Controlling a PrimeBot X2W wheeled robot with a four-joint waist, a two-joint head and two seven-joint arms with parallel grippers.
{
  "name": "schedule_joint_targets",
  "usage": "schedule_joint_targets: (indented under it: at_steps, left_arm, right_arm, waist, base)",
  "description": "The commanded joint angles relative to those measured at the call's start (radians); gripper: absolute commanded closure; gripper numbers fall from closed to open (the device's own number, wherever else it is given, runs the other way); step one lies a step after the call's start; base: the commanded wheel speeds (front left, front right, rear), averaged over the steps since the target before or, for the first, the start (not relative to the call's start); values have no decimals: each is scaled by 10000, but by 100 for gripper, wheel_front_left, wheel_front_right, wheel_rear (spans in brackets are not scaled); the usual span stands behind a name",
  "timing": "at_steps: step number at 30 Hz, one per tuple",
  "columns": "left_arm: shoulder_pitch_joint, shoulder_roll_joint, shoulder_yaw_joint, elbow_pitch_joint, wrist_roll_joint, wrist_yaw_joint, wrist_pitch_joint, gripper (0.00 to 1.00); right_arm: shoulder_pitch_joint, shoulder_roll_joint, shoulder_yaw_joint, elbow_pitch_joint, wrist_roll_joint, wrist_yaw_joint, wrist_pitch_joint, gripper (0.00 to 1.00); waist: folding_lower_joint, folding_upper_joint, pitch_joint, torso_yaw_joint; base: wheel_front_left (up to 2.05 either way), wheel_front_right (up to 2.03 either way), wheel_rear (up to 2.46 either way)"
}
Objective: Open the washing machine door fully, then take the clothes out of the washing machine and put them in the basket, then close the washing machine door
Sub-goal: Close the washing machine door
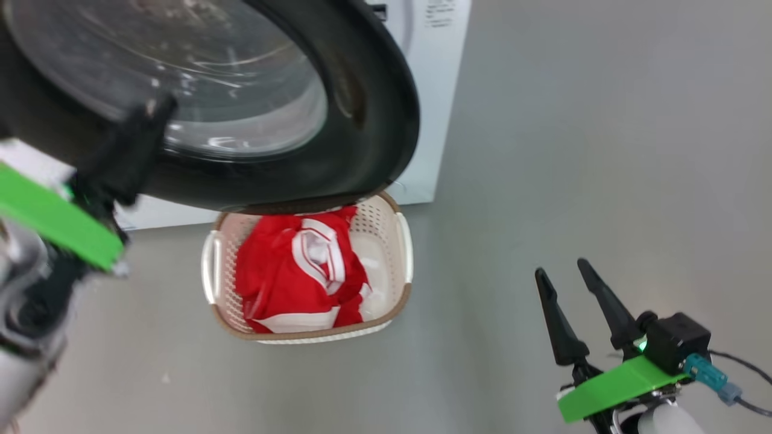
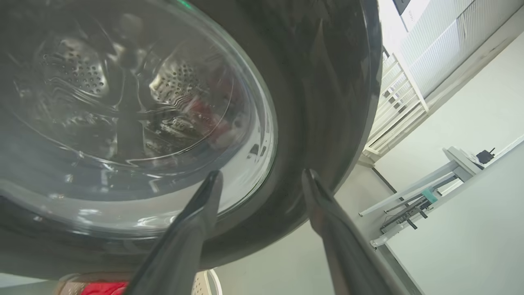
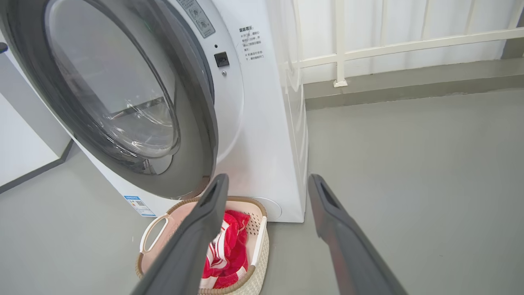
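Checking in: where are the clothes (image 1: 283,265)?
— I see them in the basket (image 1: 386,223) under the door (image 1: 374,120). I judge only closing is left. My left gripper (image 2: 262,174) faces the door, fingers spread; my right gripper (image 1: 561,268) hangs parted and empty.

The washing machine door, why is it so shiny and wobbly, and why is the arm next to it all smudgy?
Head view: the left gripper is smeared by motion blur, and white glare streaks cross the glass of the washing machine door. Left wrist view: the bulging glass warps the drum behind it. Right wrist view: sharp, even the clothes in the basket.
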Motion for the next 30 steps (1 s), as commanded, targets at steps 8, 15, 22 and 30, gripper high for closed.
schedule_joint_targets:
  at_steps: [8, 15, 22, 30]
  left_arm:
    - [1626, 381, -163, -118, 281, -60, -1428, 0]
    - [2673, 89, -96, 194, 154, -60, -1934, 0]
    - [4031, -397, 770, 628, 483, -60, -2058, 0]
    - [5677, -1105, 2493, 887, 1615, -60, -2062, 0]
  right_arm:
    - [484, -1, -88, -161, -344, 48, -65, 0]
    - [730, -75, -251, -193, -382, 48, -65, 0]
    - [918, -206, -505, -261, -400, 48, -65, 0]
    - [1067, -249, -725, -300, -317, 48, -65, 0]
  waist:
    - [0, 0, -606, 944]
    - [0, 0, -686, 1138]
    - [0, 0, -774, 1067]
    - [0, 0, -873, 667]
  base:
    - [0, 0, 0]
    - [0, 0, 0]
    - [0, 0, 0]
    - [0, 0, 0]
